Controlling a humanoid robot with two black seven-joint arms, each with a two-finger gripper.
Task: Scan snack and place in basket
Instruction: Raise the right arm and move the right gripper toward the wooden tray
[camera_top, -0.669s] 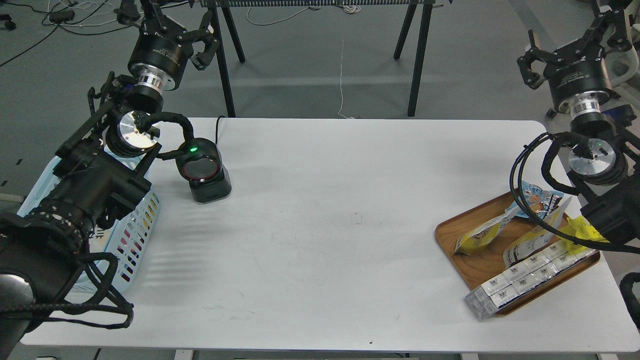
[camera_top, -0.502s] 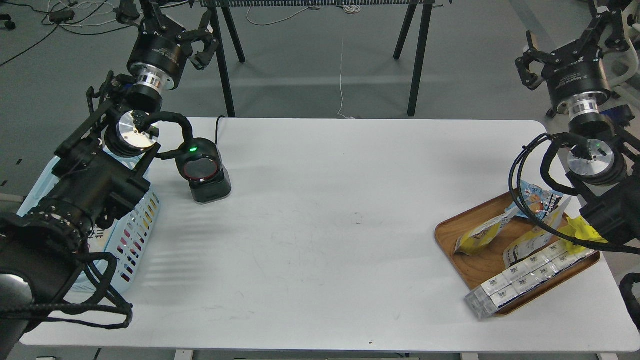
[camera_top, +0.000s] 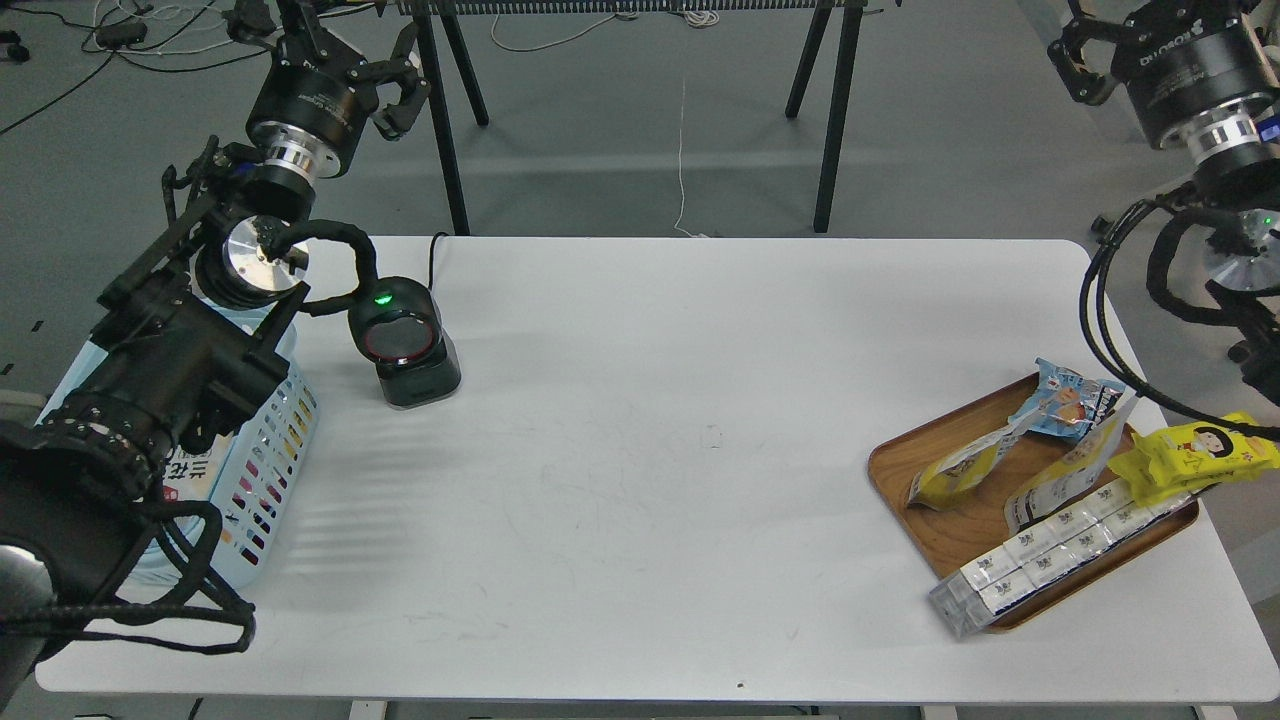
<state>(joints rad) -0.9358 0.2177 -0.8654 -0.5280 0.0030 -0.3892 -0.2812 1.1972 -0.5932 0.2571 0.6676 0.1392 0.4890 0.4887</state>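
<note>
Snack (camera_top: 962, 473) lies tilted at the left end of the wooden tray (camera_top: 905, 470) on the table's (camera_top: 650, 420) right side, beside the blue cookie packet (camera_top: 1065, 398), a second yellow-white pouch (camera_top: 1070, 475), the bright yellow cartoon-face packet (camera_top: 1190, 455) and a long silver multipack (camera_top: 1050, 550) hanging over the tray's front edge. Basket (camera_top: 265, 470) sits at the table's left edge under the left arm (mostly hidden), scanner (camera_top: 405, 340) with green light just beside it. Left gripper (camera_top: 345, 50) raised past the far edge, fingers spread, holding nothing; right gripper (camera_top: 1120, 30) up at the top right corner, cropped, cannot tell spread or closed.
</note>
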